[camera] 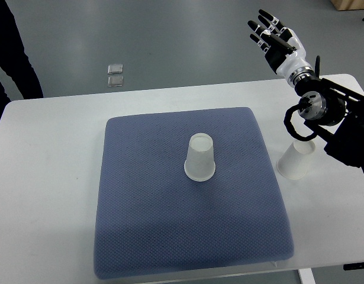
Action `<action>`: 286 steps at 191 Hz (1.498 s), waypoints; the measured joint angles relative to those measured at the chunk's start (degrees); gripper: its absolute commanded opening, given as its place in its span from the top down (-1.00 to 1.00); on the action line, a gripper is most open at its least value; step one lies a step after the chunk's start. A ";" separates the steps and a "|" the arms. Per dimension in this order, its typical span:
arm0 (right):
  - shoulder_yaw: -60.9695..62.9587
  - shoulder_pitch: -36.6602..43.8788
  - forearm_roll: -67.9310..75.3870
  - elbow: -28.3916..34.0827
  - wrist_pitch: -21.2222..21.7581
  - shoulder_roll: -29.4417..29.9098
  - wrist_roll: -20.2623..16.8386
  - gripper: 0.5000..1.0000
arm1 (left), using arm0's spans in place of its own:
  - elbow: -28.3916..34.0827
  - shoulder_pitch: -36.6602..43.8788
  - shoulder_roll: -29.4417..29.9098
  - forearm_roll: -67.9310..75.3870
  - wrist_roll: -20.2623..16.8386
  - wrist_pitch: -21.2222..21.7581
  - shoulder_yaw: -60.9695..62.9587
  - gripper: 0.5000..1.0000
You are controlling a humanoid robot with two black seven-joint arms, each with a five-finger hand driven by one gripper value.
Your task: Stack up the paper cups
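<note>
paper cups: we see one upside down (199, 157) on the blue mat (140, 225), another (295, 160) well below our right hand's (279, 40) spread, empty fingers (266, 23).

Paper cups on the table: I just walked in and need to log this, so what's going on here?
Nothing is being held. The right hand is raised beyond the table's far edge, fingers spread. One upside-down paper cup stands on the blue mat; a second cup stands off the mat on the white table, partly under the right arm. They are not stacked yet.

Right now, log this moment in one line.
right hand raised, fingers open | cup on mat inverted | second cup off mat | unstacked
</note>
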 measured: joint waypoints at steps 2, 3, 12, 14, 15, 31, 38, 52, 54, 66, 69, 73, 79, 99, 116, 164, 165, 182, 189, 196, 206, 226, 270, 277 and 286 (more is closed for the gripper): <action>0.00 0.00 0.00 0.00 0.00 0.00 0.00 -0.66 | 0.01 0.00 0.00 0.00 0.00 0.00 0.00 -1.00; 0.00 0.00 0.00 0.00 0.00 0.00 0.00 -0.66 | 0.01 0.00 0.00 0.00 0.00 0.00 0.01 -1.00; 0.00 0.00 0.00 0.00 -0.01 0.00 0.00 -0.66 | 0.01 0.00 0.00 0.00 0.00 0.00 0.02 -1.00; 0.00 0.00 0.00 0.00 -0.01 0.00 0.00 -0.66 | 0.02 0.00 0.00 0.00 0.00 0.00 0.03 -1.00; 0.00 0.00 0.00 0.00 -0.01 0.00 0.00 -0.66 | 0.02 -0.01 0.00 0.00 0.00 0.00 0.03 -1.00; 0.00 0.00 0.00 0.00 -0.01 0.00 0.00 -0.66 | 0.08 0.00 0.00 0.00 -0.01 0.00 0.07 -1.00; 0.00 0.00 0.00 0.00 -0.01 0.00 0.00 -0.66 | 0.11 0.00 0.00 0.00 -0.04 0.01 0.16 -1.00; 0.00 0.00 0.00 -0.03 -0.01 0.00 0.00 -0.66 | 0.17 0.01 0.00 0.00 -0.09 0.12 0.25 -1.00; 0.00 0.00 0.00 -0.05 -0.01 0.00 0.00 -0.66 | 0.17 0.01 0.00 0.00 -0.09 0.14 0.26 -1.00; 0.00 0.00 0.00 -0.24 -0.01 0.00 0.00 -0.66 | 0.14 0.02 0.00 0.00 -0.09 0.16 0.27 -1.00; 0.00 0.00 0.00 -0.28 -0.01 0.00 0.00 -0.66 | 0.12 0.02 0.00 0.00 -0.09 0.16 0.27 -1.00; 0.00 0.00 0.00 -0.33 -0.01 0.00 0.00 -0.66 | 0.08 0.02 0.00 0.00 -0.09 0.16 0.26 -1.00; 0.00 0.00 0.00 -0.38 0.00 0.00 0.00 -0.66 | 0.03 0.02 0.00 0.00 -0.09 0.15 0.22 -1.00; 0.00 0.00 0.00 -0.44 0.03 0.00 0.00 -0.66 | 0.01 0.02 0.00 0.00 -0.09 0.09 0.12 -1.00; 0.00 -0.11 0.00 -0.54 0.03 0.00 0.04 -0.66 | 0.01 0.02 0.00 0.00 -0.09 0.06 0.11 -1.00; 0.00 -0.37 0.00 -1.07 0.01 -0.25 0.09 -0.66 | 0.01 0.02 0.00 0.00 -0.09 0.04 0.11 -1.00; 0.00 -0.36 0.00 -1.10 0.02 -0.26 0.09 -0.66 | 0.01 0.02 0.00 0.00 -0.09 0.04 0.11 -1.00; 0.00 -0.15 0.00 -1.78 0.06 -0.30 0.09 -0.66 | 0.01 0.02 0.00 0.00 -0.09 0.04 0.11 -1.00; 0.00 -0.10 0.00 -1.94 0.06 -0.28 0.09 -0.66 | 0.01 0.02 0.00 0.00 -0.09 0.04 0.11 -1.00; 0.00 -0.07 0.00 -2.03 0.06 -0.23 0.09 -0.66 | 0.01 0.02 0.00 0.00 -0.09 0.04 0.11 -1.00; -0.01 -0.03 0.00 -2.07 0.07 -0.21 0.09 -0.66 | 0.01 0.02 0.00 0.00 -0.09 0.04 0.11 -1.00; -0.08 -0.02 -0.06 -1.81 0.24 -0.67 0.07 -0.66 | 0.02 0.02 0.00 0.00 -0.09 0.04 0.11 -1.00; -0.25 0.61 -2.27 -1.51 0.18 -1.80 0.00 -0.66 | 0.02 0.02 0.00 0.00 -0.09 0.07 0.11 -1.00; -0.47 0.98 -3.29 -1.47 0.10 -2.23 -0.05 -0.66 | 0.02 0.02 0.00 0.00 -0.09 0.07 0.11 -1.00; -0.78 1.28 -4.65 -1.43 0.03 -2.74 -0.23 -0.66 | 0.02 0.02 0.00 0.00 -0.09 0.07 0.11 -1.00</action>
